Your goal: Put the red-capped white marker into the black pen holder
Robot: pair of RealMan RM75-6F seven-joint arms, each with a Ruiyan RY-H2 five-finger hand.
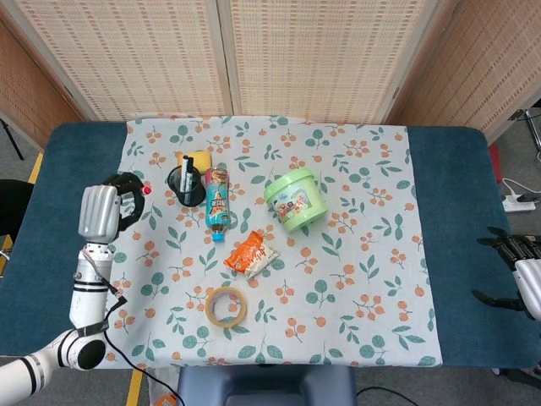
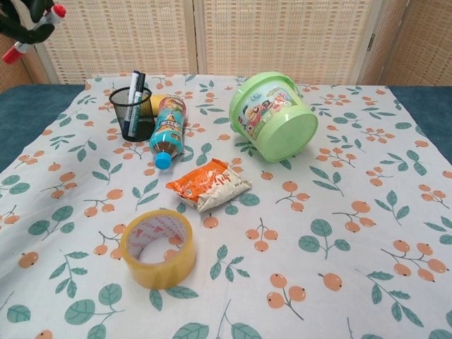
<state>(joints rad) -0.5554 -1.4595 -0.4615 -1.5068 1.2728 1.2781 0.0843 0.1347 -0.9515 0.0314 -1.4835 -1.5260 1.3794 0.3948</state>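
My left hand [image 1: 103,211] is raised over the left side of the floral cloth and holds the white marker, whose red cap [image 1: 146,190] sticks out toward the black mesh pen holder [image 1: 186,184]. In the chest view the same hand [image 2: 25,18] sits in the top left corner, with the marker's red cap [image 2: 58,10] well above and left of the pen holder [image 2: 133,111]. A dark marker [image 2: 135,88] stands in the holder. My right hand [image 1: 522,277] rests at the far right edge with fingers apart, holding nothing.
A blue bottle [image 1: 217,205] lies just right of the holder, with a yellow object [image 1: 199,158] behind it. A green bucket [image 1: 296,200] lies on its side mid-table. An orange snack packet [image 1: 251,255] and a tape roll [image 1: 226,305] lie nearer the front.
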